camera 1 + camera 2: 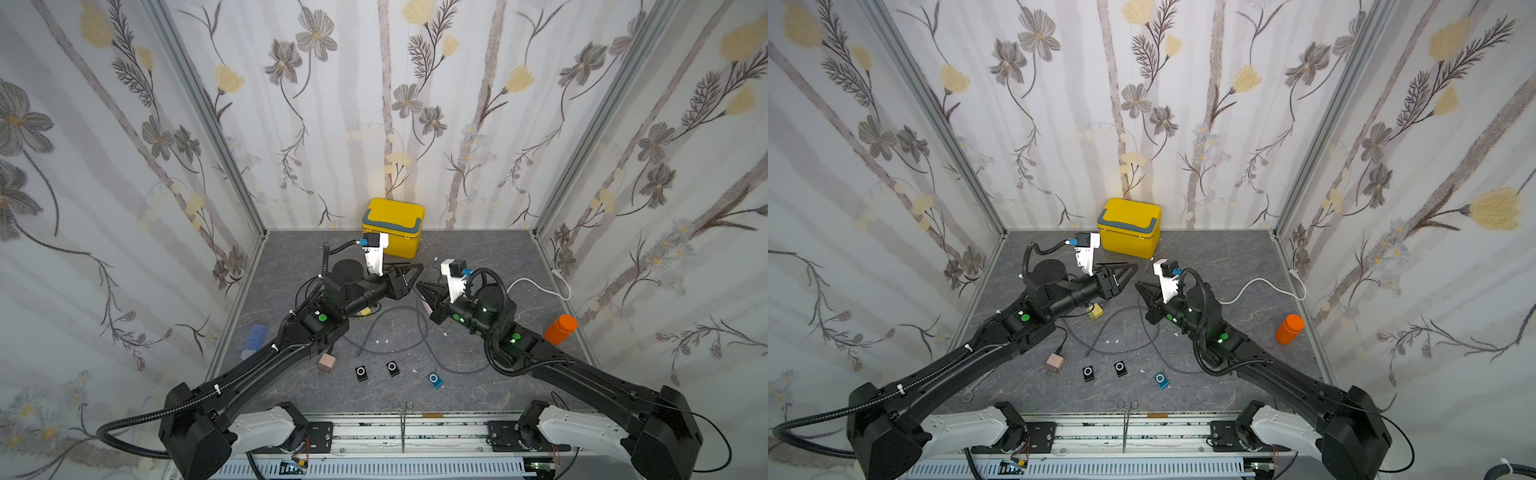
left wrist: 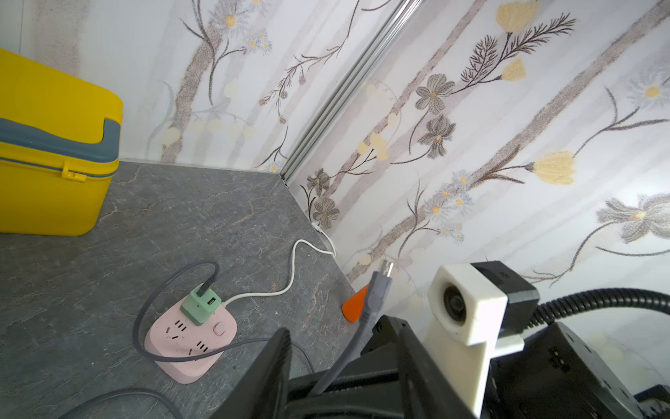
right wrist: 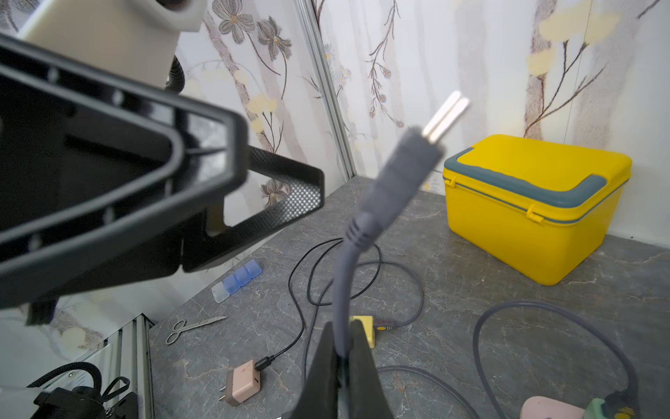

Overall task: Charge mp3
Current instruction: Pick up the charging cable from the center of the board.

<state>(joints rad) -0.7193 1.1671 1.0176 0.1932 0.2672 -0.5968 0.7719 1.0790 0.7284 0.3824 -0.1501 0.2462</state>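
Three small mp3 players lie near the table's front: two black ones (image 1: 361, 372) (image 1: 392, 368) and a blue one (image 1: 434, 380). My right gripper (image 3: 342, 348) is shut on a grey charging cable (image 3: 342, 290), just below its plug (image 3: 402, 170), which points up with its metal tip (image 3: 446, 112) free. My left gripper (image 2: 344, 362) is open, and the cable (image 2: 366, 319) rises just beyond its fingertips without touching them. In both top views the two grippers (image 1: 409, 276) (image 1: 424, 289) meet tip to tip over mid-table. The cable's other end sits in a green USB adapter (image 2: 199, 308) on a pink power strip (image 2: 190, 337).
A yellow lidded box (image 1: 392, 226) stands at the back. An orange bottle (image 1: 561, 329) is at the right wall, a blue pill box (image 1: 254, 338) at the left. A pink adapter (image 1: 326, 363), a yellow adapter (image 1: 1095, 311), scissors (image 3: 194, 326), forceps (image 1: 402, 424) and cable loops (image 1: 386, 332) lie about.
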